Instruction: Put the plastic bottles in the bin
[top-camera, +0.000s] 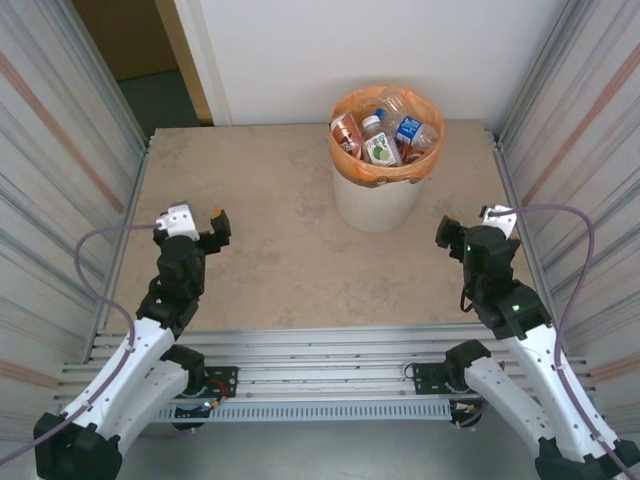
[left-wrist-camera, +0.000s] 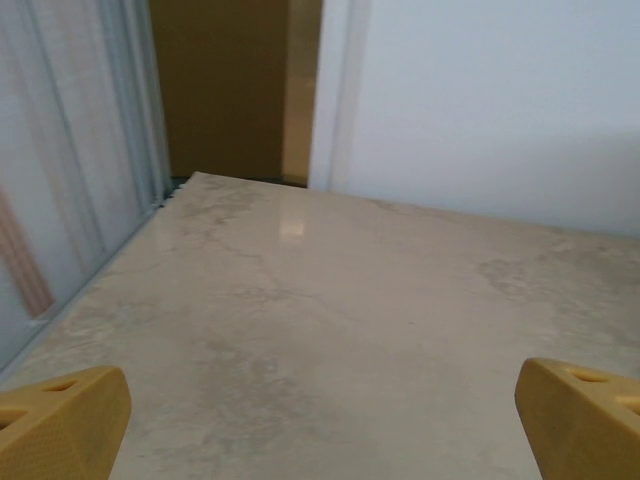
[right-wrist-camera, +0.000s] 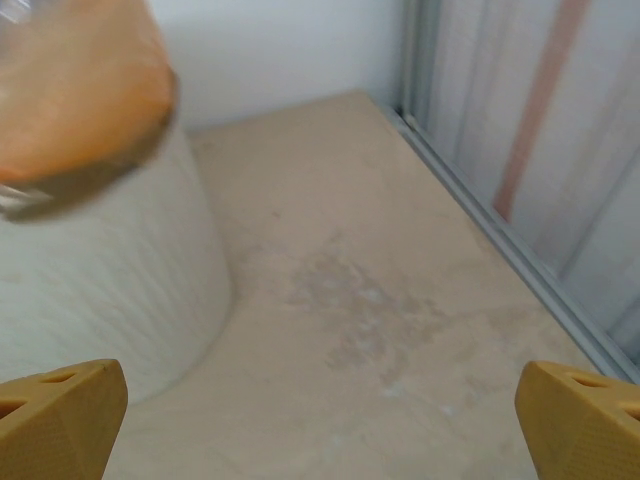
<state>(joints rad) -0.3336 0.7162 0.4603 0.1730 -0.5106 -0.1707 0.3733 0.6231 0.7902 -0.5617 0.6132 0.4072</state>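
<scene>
Plainly, the plastic bottles (top-camera: 385, 140) lie heaped in the bin (top-camera: 375, 208) near the table's (top-camera: 260, 210) far edge. They reach the rim, so a knock from an arm might spill one. The left tool (top-camera: 198, 220) and right tool (top-camera: 470, 226) stand apart, holding nothing. The table is beige and marbled, between ribbed metal side walls and a white back wall.

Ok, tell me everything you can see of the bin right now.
The bin is a round cream-white bucket, plastic by its look, upright on the table at its far side, right of centre. An orange bag lines it, folded over the rim. It is full to the top with plastic bottles. Nothing else touches it.
</scene>
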